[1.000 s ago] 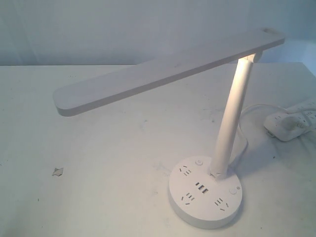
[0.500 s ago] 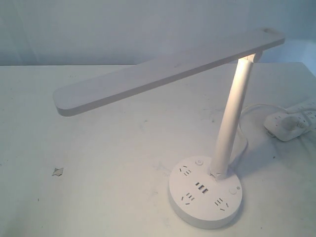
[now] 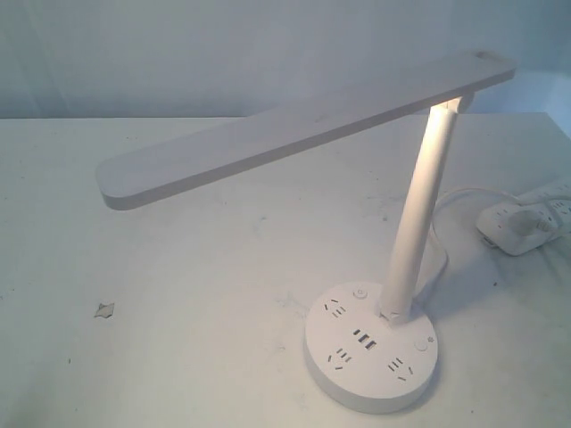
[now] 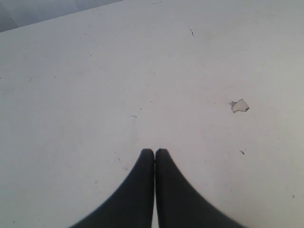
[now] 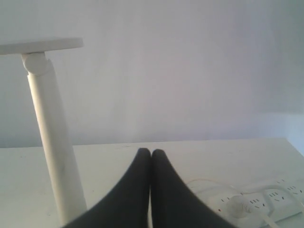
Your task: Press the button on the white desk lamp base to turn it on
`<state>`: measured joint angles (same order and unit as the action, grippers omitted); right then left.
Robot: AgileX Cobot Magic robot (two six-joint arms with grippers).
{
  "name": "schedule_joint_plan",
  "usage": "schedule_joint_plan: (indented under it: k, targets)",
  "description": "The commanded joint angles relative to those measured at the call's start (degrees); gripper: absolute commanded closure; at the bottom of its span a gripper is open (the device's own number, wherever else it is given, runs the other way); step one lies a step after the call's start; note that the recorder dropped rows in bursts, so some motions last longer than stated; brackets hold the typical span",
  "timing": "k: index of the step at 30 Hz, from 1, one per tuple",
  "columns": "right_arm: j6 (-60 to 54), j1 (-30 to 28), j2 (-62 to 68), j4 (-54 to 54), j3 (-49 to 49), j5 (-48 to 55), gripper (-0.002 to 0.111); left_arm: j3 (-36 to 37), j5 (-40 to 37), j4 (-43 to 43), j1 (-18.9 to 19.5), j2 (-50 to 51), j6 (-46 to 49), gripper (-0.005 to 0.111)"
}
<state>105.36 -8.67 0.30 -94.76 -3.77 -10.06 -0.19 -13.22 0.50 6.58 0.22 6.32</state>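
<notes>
- Your left gripper [image 4: 155,151] is fully closed with its fingers pressed together. It grips nothing and hangs over the table [image 4: 95,95] near a small scrap [image 4: 240,105].
- Your right gripper [image 5: 151,151] is likewise closed and empty. The stem of the white desk lamp [image 5: 54,156] rises beside it, apart.
- The lamp base [image 3: 370,357] rests on the table, and the power strip [image 3: 526,223] lies apart with one plug in it.

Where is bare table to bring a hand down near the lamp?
Open: the table left of the lamp base in the exterior view, bare but for a small scrap; the bar head overhangs part. Crowded: right of the stem, where cable and power strip lie.
</notes>
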Motion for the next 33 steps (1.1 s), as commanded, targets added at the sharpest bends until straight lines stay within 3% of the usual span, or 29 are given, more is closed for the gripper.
schedule_joint_plan:
  k: [1,7,10,18,24,25,26,29,33]
  targets:
    - [0.3,-0.4,-0.3,0.1,0.5,-2.4,0.108,0.2,0.0,-0.1,0.0,-0.2,-0.1,0.107]
    - [-2.3,-0.4,-0.3,0.3,0.5,-1.7,0.108,0.2,0.0,-0.1,0.0,-0.2,-0.1,0.107]
    - [-13.2,-0.4,-0.3,6.0,0.5,-0.1,0.108,0.2,0.0,-0.1,0.0,-0.2,-0.1,0.107]
    - [-59.4,-0.4,-0.3,42.2,0.5,-1.7,0.108,0.2,0.0,-0.1,0.0,-0.2,-0.1,0.107]
    - [-94.1,-0.4,-0.3,80.9,0.5,1.0,0.108,0.2,0.0,-0.1,0.0,-0.2,-0.1,0.107]
    - [-104.7,-0.4,-0.3,94.2,0.5,4.3,0.108,0.2,0.0,-0.1,0.0,-0.2,-0.1,0.107]
    - [-108.1,-0.4,-0.3,98.5,0.5,6.3,0.108,0.2,0.0,-0.1,0.0,-0.2,-0.1,0.107]
    - [-115.6,-0.4,-0.3,100.3,0.5,21.3,0.108,0.2,0.0,-0.1,0.0,-0.2,-0.1,0.107]
    - [-115.5,-0.4,-0.3,100.3,0.5,27.8,0.108,0.2,0.0,-0.1,0.0,-0.2,-0.1,0.107]
